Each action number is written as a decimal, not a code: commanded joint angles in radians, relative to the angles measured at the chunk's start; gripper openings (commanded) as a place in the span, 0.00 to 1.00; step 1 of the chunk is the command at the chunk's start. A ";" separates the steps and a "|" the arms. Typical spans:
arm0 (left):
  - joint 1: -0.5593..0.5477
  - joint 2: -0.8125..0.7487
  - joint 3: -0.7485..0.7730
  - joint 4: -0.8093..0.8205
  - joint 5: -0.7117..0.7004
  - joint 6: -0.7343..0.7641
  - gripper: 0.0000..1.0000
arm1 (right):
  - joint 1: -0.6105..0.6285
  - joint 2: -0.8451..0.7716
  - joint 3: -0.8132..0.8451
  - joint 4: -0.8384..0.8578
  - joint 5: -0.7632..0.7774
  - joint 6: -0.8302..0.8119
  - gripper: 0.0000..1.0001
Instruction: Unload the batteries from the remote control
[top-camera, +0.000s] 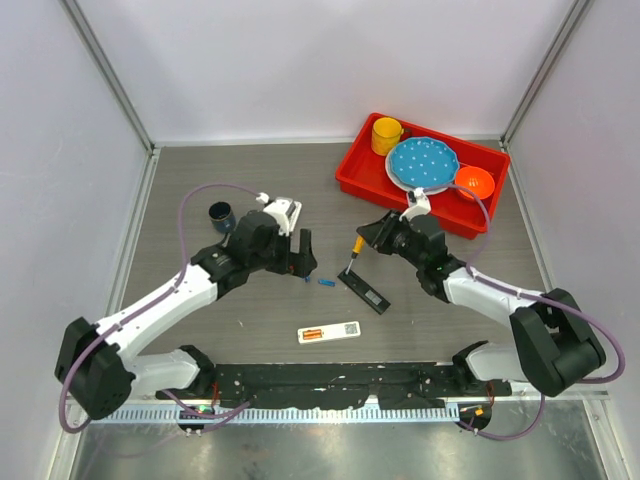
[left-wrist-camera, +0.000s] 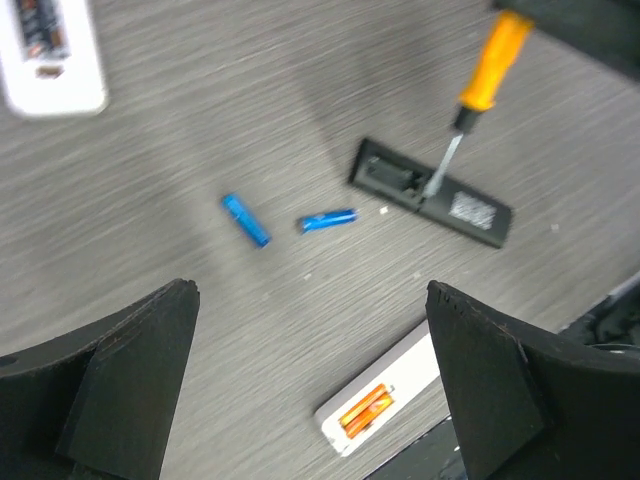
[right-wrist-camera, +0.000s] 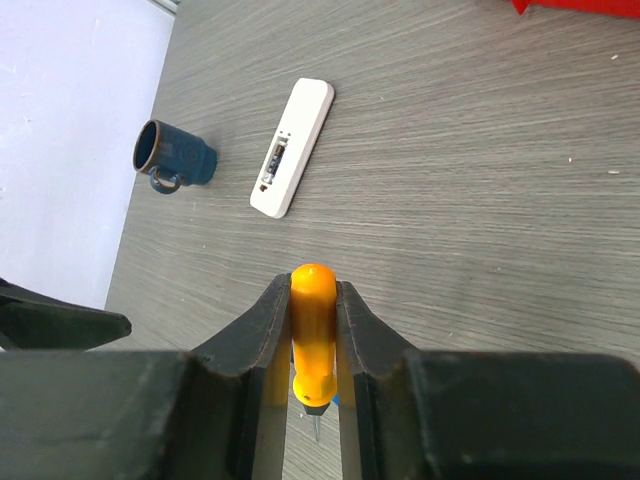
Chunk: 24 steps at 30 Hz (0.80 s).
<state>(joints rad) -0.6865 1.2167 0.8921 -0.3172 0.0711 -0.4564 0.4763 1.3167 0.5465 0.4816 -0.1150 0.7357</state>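
Observation:
Two blue batteries (left-wrist-camera: 245, 220) (left-wrist-camera: 327, 220) lie loose on the table left of the black remote control (left-wrist-camera: 430, 192), whose open compartment faces up. My left gripper (left-wrist-camera: 310, 290) hovers open above them with nothing between its fingers. In the top view the blue batteries (top-camera: 326, 282) lie between the two arms. My right gripper (right-wrist-camera: 313, 285) is shut on the orange handle of a screwdriver (right-wrist-camera: 313, 330), and the metal tip (left-wrist-camera: 440, 170) rests in the black remote control (top-camera: 365, 292). A white remote control (top-camera: 329, 332) near the front edge has orange batteries (left-wrist-camera: 365, 412) in it.
A second white remote control (right-wrist-camera: 290, 148) lies near a dark blue mug (top-camera: 221, 214) at the back left. A red tray (top-camera: 350, 180) at the back right holds a yellow cup (top-camera: 386, 134), a blue plate (top-camera: 423, 163) and an orange bowl (top-camera: 474, 182).

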 joint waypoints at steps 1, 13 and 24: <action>-0.002 -0.098 -0.064 -0.115 -0.178 0.004 1.00 | 0.005 -0.060 0.009 0.003 0.017 -0.027 0.01; -0.002 -0.106 -0.130 -0.112 -0.166 -0.044 1.00 | 0.005 -0.112 0.007 -0.066 0.037 -0.036 0.01; -0.051 0.018 -0.110 -0.020 0.177 0.110 1.00 | 0.005 -0.111 0.010 -0.092 0.028 -0.056 0.01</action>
<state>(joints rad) -0.6949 1.2037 0.7456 -0.3992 0.0956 -0.4225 0.4763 1.2236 0.5449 0.3668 -0.0906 0.7036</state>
